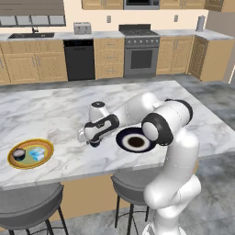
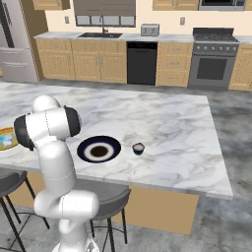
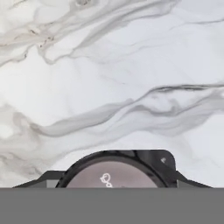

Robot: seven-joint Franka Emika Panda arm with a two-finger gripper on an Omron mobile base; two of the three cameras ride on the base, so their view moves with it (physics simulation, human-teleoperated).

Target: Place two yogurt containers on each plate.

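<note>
A pale-topped round cup (image 3: 116,175) is clamped in the gripper (image 3: 116,186) — bare marble counter (image 3: 113,78) around, dark plate (image 1: 134,140) beside.

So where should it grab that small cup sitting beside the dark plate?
Take the cup across its round side wall, jaws coming straight down: it stands upright, alone on the counter, apart from the dark plate.

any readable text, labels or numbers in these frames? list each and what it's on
None readable.
Yogurt cup between the fingers: small white mark on its pale lid, too blurred to read.
Yogurt containers on the yellow plate: no legible label.
Oven and dishwasher: no legible markings.
</note>
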